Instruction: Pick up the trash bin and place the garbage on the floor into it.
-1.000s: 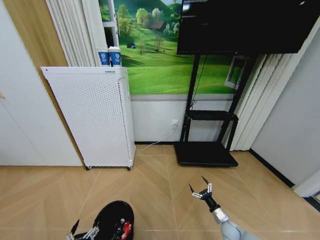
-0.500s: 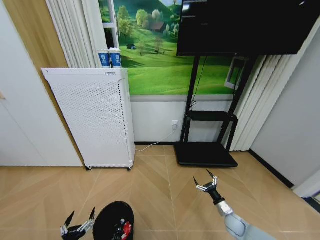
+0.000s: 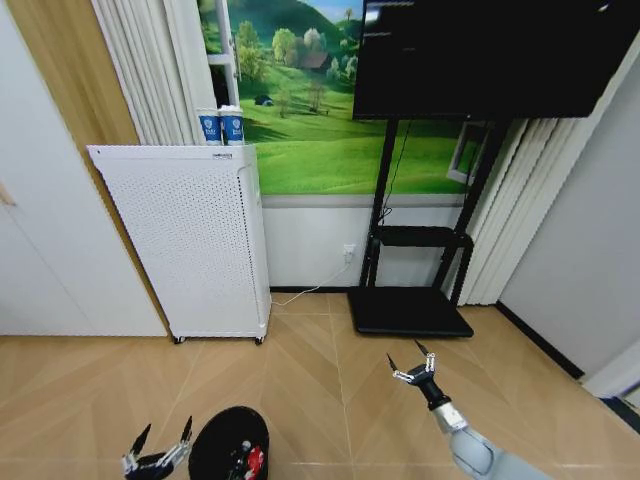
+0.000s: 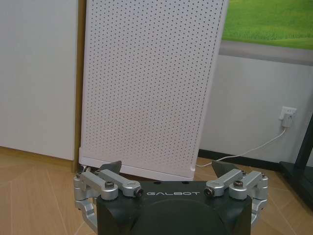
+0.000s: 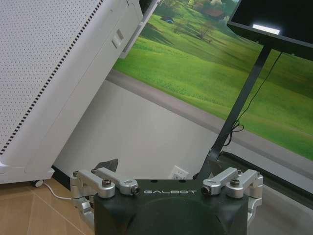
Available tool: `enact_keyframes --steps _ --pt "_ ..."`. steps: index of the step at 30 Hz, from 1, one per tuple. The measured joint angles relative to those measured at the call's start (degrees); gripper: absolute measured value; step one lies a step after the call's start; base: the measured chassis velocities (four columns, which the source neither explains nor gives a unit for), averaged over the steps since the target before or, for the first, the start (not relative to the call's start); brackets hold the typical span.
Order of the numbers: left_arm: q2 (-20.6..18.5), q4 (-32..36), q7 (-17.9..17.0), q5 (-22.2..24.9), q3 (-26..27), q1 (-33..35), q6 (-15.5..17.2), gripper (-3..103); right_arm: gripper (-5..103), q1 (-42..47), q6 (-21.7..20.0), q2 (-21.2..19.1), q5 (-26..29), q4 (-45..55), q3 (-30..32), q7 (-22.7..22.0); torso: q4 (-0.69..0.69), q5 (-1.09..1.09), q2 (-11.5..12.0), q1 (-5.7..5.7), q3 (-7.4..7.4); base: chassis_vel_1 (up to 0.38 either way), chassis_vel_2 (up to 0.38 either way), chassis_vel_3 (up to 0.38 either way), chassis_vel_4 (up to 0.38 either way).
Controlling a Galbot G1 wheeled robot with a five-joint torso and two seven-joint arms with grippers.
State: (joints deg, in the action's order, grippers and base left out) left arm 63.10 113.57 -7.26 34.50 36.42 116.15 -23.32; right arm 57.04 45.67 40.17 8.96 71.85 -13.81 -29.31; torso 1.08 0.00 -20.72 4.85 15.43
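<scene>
Left gripper fingers apart, empty, just beside bin on floor; garbage inside bin. Right gripper apart, empty, raised.

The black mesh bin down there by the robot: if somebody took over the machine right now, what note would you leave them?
Left gripper: open, empty, low beside the small black round wire-mesh trash bin, not touching it.
Right gripper: open, empty, held over the bare tan herringbone parquet floor.
The bin stands upright on the floor, released. Inside it lie a red-and-white wrapper and other small garbage.
Done: garbage appears to be in the bin; none visible on the floor.
Left: apparently nothing; check the floor outside the camera's view.
</scene>
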Motion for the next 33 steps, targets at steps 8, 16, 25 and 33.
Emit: enact_keyframes --steps 8,16,25,33 --pt "-0.19 1.67 -9.08 -7.96 -2.21 0.45 0.58 100 100 0.11 0.02 0.08 -0.01 -0.77 0.53 -0.09 0.00 0.02 -0.08 0.03 0.05 0.000 0.000 0.000 0.000" --pt "0.25 1.60 -3.13 -7.55 -1.19 0.88 2.74 100 100 0.56 0.05 0.13 -0.01 -0.19 1.17 -0.25 0.05 -0.01 -0.74 0.31 0.42 0.000 0.000 0.000 0.000" --pt "0.16 1.27 -3.17 -6.20 -1.08 0.88 3.27 100 100 0.90 0.05 0.25 -0.27 -0.08 1.49 -0.26 0.03 0.00 -2.57 0.96 1.59 0.000 0.000 0.000 0.000" --pt "-0.01 1.30 -3.28 -5.45 -0.91 0.82 3.35 100 100 0.90 0.05 0.42 -0.25 -0.14 1.39 -0.27 0.03 0.00 -4.35 1.59 2.74 0.000 0.000 0.000 0.000"
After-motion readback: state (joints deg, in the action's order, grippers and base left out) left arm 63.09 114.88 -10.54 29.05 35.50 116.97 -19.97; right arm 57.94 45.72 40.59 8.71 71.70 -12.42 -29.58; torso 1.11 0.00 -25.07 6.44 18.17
